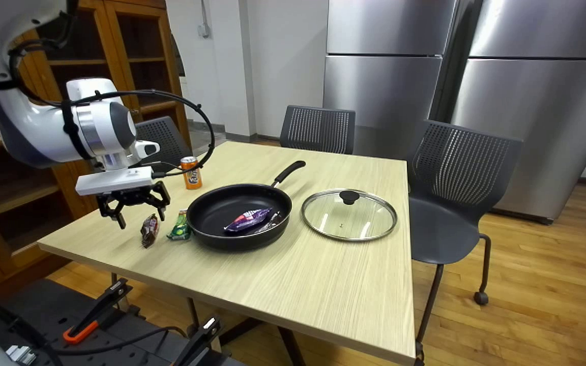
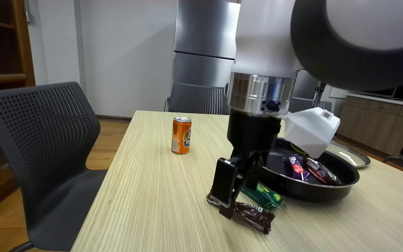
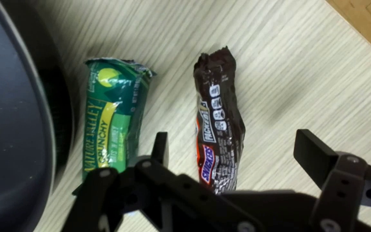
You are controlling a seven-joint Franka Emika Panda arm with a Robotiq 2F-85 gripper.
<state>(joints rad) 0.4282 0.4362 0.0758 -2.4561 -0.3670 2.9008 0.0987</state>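
Observation:
My gripper point(image 3: 231, 141) stands open above the table, its fingers spread to either side of a brown Snickers bar point(image 3: 219, 129). Nothing is held; the bar lies flat, its near end hidden by the gripper in the wrist view. Left of it there, a green Nature Valley bar point(image 3: 111, 116) lies beside the black frying pan point(image 3: 11, 112). The left finger point(image 3: 160, 146) comes down between the two bars. Inside the pan, in both exterior views, are a purple wrapper point(image 1: 248, 219) and a dark wrapped bar point(image 2: 322, 171).
An orange Fanta can point(image 2: 181, 135) stands upright on the table point(image 1: 323, 284). A glass lid point(image 1: 349, 218) with a black knob lies beside the pan, whose handle point(image 1: 289, 172) points away. Dark chairs point(image 1: 440, 193) surround the table; clamps point(image 1: 94, 315) sit on the robot's base.

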